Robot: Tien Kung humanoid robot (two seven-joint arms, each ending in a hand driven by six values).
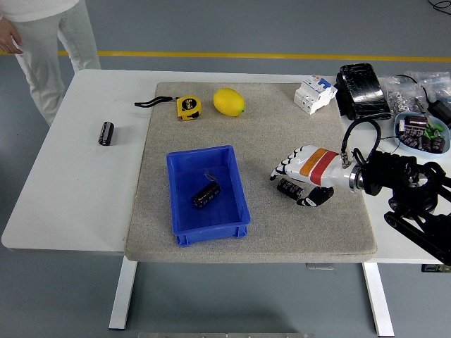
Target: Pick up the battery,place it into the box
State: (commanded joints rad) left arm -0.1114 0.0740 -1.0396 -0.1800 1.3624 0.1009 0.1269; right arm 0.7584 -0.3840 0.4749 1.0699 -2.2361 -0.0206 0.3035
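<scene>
A black battery (287, 189) lies on the grey mat (268, 120), right of the blue box (184, 232). My right hand (296, 184) is low over this battery, fingers (280, 170) spread above its far side and the thumb on its near side, not closed on it. A second black battery (206, 195) lies inside the blue box. A third battery (106, 133) lies on the bare white table at the left. My left arm is out of view.
A yellow tape measure (187, 107) and a lemon (228, 102) sit at the mat's far edge. A white breaker (313, 94), a black unit (362, 91) and a bowl of parts (421, 132) stand at the right. A person (42, 42) stands at the far left.
</scene>
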